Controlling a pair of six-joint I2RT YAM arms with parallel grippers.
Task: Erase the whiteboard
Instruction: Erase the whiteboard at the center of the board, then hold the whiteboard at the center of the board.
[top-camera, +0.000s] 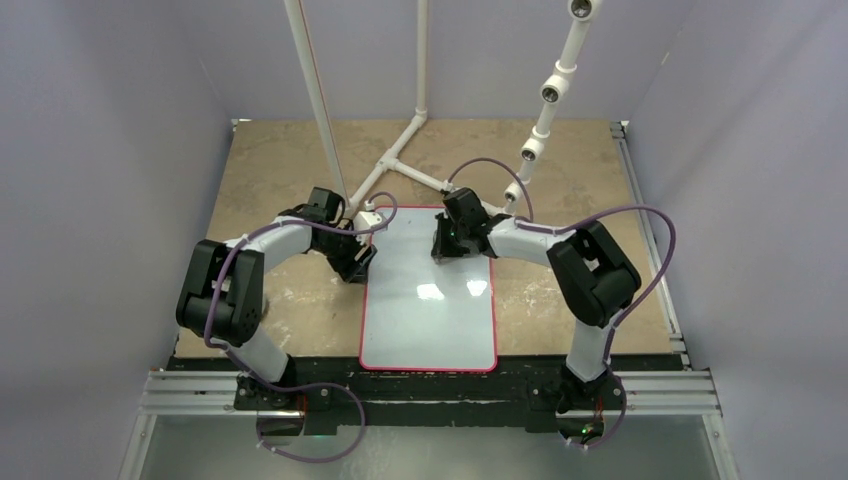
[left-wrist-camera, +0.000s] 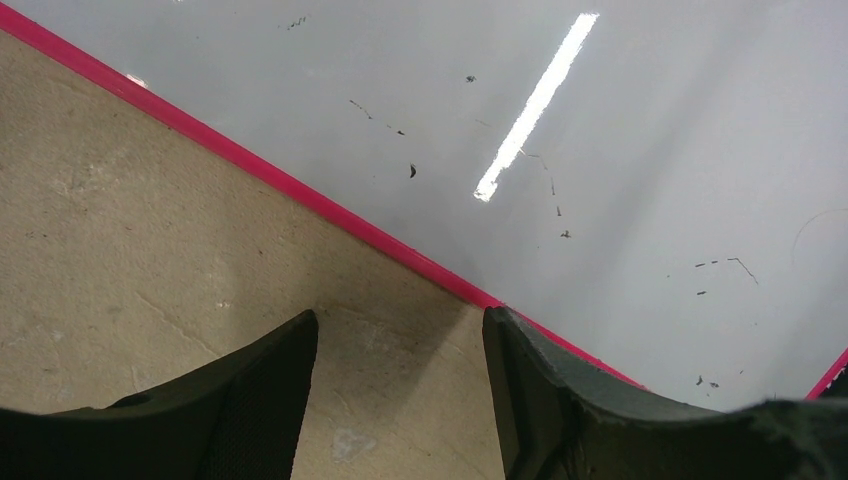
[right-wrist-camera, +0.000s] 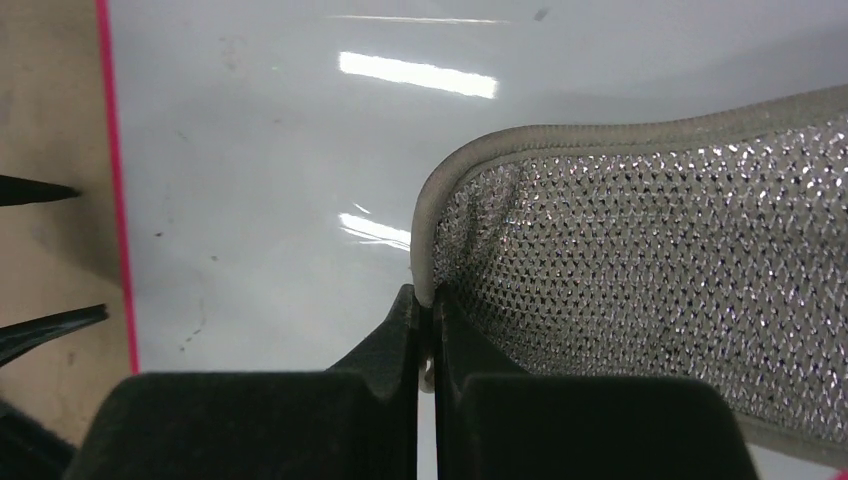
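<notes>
The whiteboard (top-camera: 430, 310) lies flat on the table between the arms, white with a thin red border. Only faint black specks show on it in the left wrist view (left-wrist-camera: 600, 150). My right gripper (top-camera: 445, 250) is over the board's far part, shut on the edge of a grey-silver mesh pad (right-wrist-camera: 650, 270) that rests on the board (right-wrist-camera: 270, 180). My left gripper (top-camera: 357, 262) is open and empty, low over the table at the board's left edge; its right finger (left-wrist-camera: 540, 390) sits on the red border.
A white pipe frame (top-camera: 395, 150) stands on the tan table (top-camera: 280, 170) behind the board. A black rail (top-camera: 430, 385) runs along the near edge. Grey walls close in both sides.
</notes>
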